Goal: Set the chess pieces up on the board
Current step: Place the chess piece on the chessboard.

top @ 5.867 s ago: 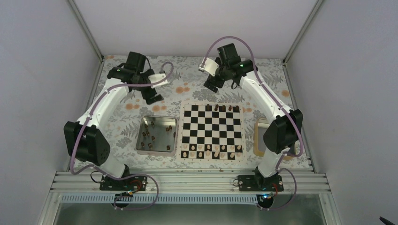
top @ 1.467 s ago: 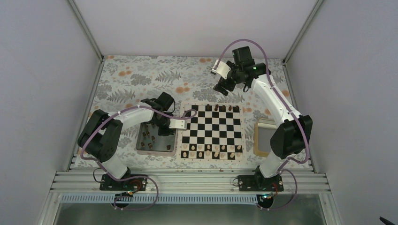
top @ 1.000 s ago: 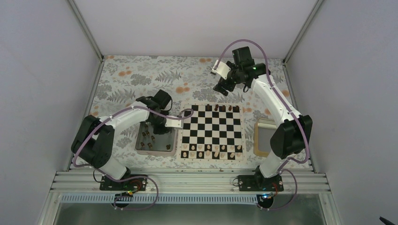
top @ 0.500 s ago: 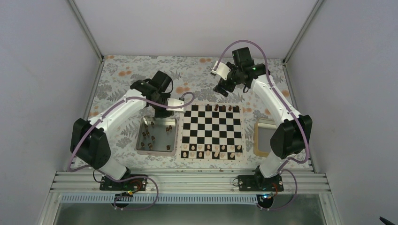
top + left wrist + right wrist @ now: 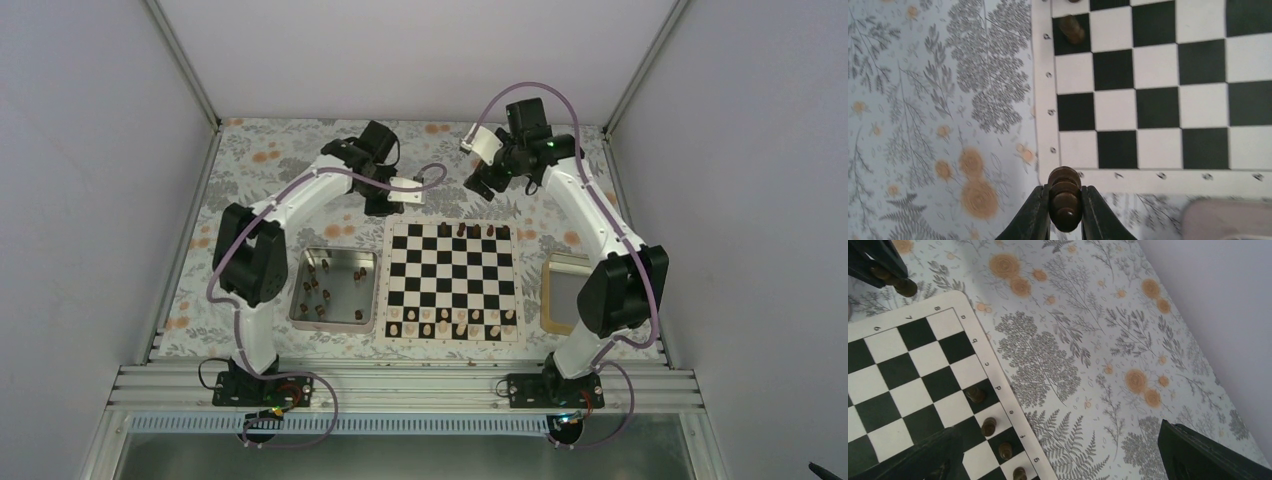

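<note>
My left gripper (image 5: 384,203) hangs over the tablecloth just off the far-left corner of the board (image 5: 402,282). In the left wrist view this gripper (image 5: 1065,193) is shut on a dark brown chess piece (image 5: 1065,206), lying between the fingers. Several dark chess pieces (image 5: 466,230) stand in the board's far row; the right wrist view shows them (image 5: 989,426) along the lettered edge. More dark pieces (image 5: 318,285) lie in the metal tray (image 5: 366,296). My right gripper (image 5: 479,186) is open and empty behind the board's far edge, its fingers (image 5: 923,455) spread wide.
Pale cream pieces (image 5: 450,322) fill the board's two near rows. A light wooden tray (image 5: 553,290) sits right of the board, partly hidden by the right arm. Flowered tablecloth (image 5: 280,170) covers the table. Enclosure walls stand on three sides.
My left arm rose out of the metal tray and swung away to the board's far-left corner, carrying a dark piece. The right arm stayed almost still, open.
</note>
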You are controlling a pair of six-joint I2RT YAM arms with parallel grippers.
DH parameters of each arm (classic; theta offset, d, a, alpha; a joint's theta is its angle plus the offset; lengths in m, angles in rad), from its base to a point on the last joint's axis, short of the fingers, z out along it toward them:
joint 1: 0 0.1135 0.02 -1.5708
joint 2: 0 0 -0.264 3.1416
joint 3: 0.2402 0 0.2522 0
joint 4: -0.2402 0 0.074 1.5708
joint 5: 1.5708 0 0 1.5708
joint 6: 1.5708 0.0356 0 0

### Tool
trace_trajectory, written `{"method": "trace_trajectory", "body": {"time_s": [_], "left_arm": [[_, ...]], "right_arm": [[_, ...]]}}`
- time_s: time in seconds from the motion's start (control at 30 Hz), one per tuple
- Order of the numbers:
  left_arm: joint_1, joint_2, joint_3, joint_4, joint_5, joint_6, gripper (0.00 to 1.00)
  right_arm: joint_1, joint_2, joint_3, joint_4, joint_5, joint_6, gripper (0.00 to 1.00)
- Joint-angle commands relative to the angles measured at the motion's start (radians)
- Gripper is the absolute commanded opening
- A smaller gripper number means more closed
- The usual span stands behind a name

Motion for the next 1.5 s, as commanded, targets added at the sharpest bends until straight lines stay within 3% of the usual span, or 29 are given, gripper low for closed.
{"method": "trace_trajectory", "body": {"time_s": [0.0, 0.63, 1.47], "left_arm": [[-0.007, 0.088, 0.112, 0.015, 0.074, 0.018, 0.15], [-0.089, 0.361, 0.348, -0.079, 0.081, 0.035, 0.15], [-0.118, 0.466, 0.397, -0.099, 0.06, 0.046, 0.15]], "right_arm": [[-0.038, 0.009, 0.004, 0.029, 0.028, 0.039, 1.0], [-0.083, 0.026, 0.003, 0.044, 0.045, 0.051, 1.0], [-0.085, 0.03, -0.012, 0.042, 0.042, 0.041, 1.0]]}}
